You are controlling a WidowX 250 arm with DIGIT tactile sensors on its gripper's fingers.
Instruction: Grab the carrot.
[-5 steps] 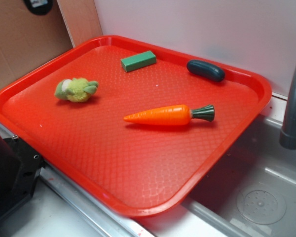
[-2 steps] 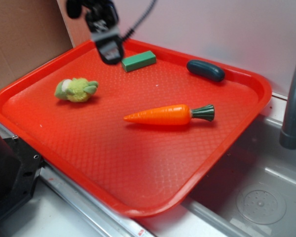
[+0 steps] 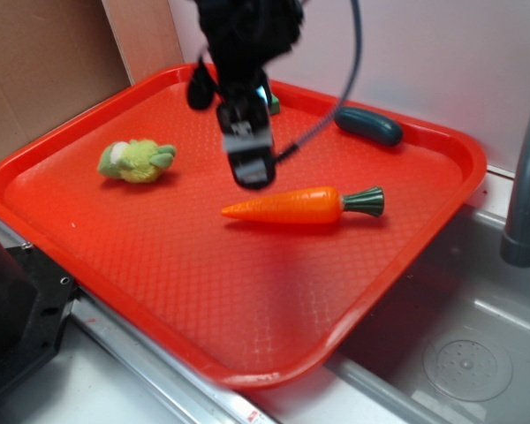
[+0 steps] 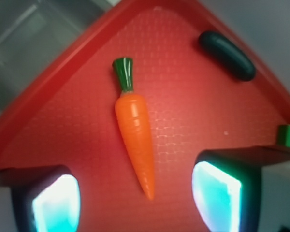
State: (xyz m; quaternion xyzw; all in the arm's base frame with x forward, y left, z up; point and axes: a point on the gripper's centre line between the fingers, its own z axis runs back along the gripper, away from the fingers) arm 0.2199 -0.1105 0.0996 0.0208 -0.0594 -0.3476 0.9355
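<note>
Wrist view shows the carrot (image 4: 136,140) lying flat near the middle of the red tray (image 4: 48,72), tip toward the camera, green stem pointing to the tray's far corner. The gripper (image 4: 135,198) hovers above it, not touching, jaws spread wide so the carrot's tip sits between the two fingers (image 4: 217,195). From the exterior view the gripper (image 3: 250,168) hangs just behind the carrot (image 3: 291,206). A dark teal toy (image 3: 368,125) rests by the tray's back edge, a green block (image 3: 272,104) is partly hidden behind the arm, and a plush (image 3: 137,161) lies toward the left edge. A grey faucet (image 3: 526,177) stands beside the tray's right edge.
</note>
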